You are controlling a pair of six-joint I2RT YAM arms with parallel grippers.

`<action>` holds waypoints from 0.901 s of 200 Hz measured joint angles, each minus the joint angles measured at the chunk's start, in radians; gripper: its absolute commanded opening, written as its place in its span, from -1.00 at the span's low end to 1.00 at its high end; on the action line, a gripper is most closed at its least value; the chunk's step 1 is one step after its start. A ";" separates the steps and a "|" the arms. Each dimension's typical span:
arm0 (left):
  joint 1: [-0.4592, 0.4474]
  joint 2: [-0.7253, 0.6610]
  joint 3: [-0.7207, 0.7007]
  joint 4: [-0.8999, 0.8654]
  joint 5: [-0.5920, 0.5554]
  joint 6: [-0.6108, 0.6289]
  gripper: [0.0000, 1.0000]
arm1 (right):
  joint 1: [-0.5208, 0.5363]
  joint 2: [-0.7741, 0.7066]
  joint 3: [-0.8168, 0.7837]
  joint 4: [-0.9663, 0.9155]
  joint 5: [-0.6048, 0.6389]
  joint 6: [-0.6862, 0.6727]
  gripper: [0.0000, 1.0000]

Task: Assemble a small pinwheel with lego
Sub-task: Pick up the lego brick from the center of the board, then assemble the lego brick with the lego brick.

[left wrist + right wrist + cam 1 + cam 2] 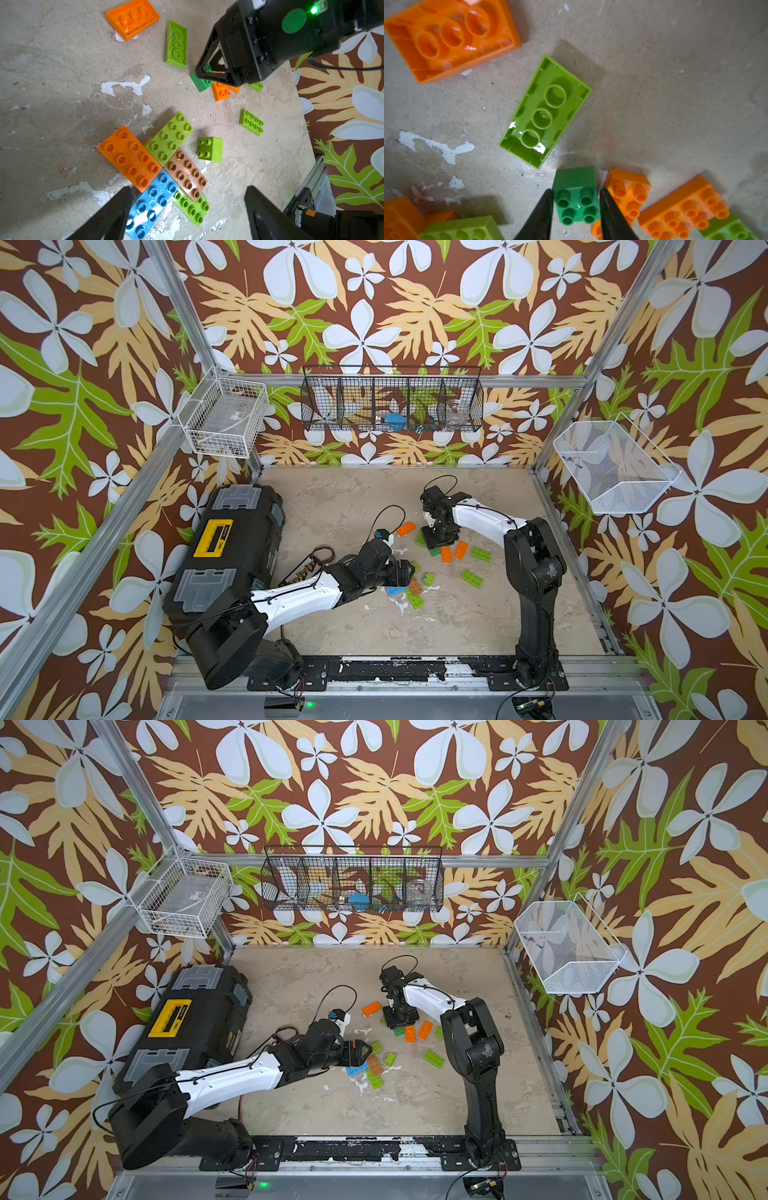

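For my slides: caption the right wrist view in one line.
Right gripper, jaws flanking dark green brick, near upturned lime brick and upturned orange brick.

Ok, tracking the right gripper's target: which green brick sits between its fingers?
The small square dark green plastic brick with four studs; the others are lime.

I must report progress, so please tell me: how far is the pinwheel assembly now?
Done: orange brick, lime green brick, brown brick and blue brick meet as a four-blade cross. In hand: the right gripper straddles the dark green brick; a grip cannot be confirmed. The left gripper hovers open over the cross. Left: probably seating that brick at the centre; other bricks lie loose.
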 measured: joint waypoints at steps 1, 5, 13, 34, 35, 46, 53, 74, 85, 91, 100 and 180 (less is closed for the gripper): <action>0.000 0.000 0.000 0.000 0.000 0.000 0.76 | 0.000 0.001 0.000 0.000 0.000 0.000 -0.21; 0.000 -0.001 -0.001 0.000 0.000 0.000 0.76 | 0.000 0.003 0.000 0.000 0.000 0.000 -0.21; 0.000 -0.002 -0.002 0.000 0.000 0.000 0.76 | 0.000 0.006 0.000 -0.001 0.001 0.000 -0.22; 0.000 -0.007 -0.005 0.000 0.000 0.000 0.76 | 0.000 0.014 -0.003 -0.004 0.000 -0.002 -0.22; 0.000 -0.007 -0.005 0.000 0.000 0.000 0.76 | 0.000 0.014 -0.003 -0.004 0.000 -0.003 -0.22; 0.000 -0.008 -0.008 0.000 0.000 0.000 0.76 | 0.001 0.017 -0.004 -0.005 0.000 -0.007 -0.24; 0.000 -0.008 -0.009 0.000 0.000 0.000 0.76 | 0.001 0.018 -0.005 -0.005 0.000 -0.007 -0.26; 0.000 -0.011 -0.010 0.000 0.000 0.000 0.76 | 0.002 0.018 -0.005 -0.006 0.000 -0.007 -0.33; 0.000 -0.014 -0.012 0.000 0.000 0.000 0.76 | 0.002 0.018 -0.005 -0.006 0.001 -0.007 -0.37; 0.001 -0.016 -0.013 0.000 0.000 0.000 0.76 | 0.002 0.018 -0.005 -0.007 0.001 -0.007 -0.39; 0.002 -0.020 -0.015 0.000 0.000 0.000 0.76 | 0.005 0.011 -0.008 -0.007 0.002 -0.007 -0.41; 0.263 -0.243 -0.198 0.023 0.089 -0.028 0.76 | 0.213 -0.179 -0.066 -0.030 0.067 0.068 -0.59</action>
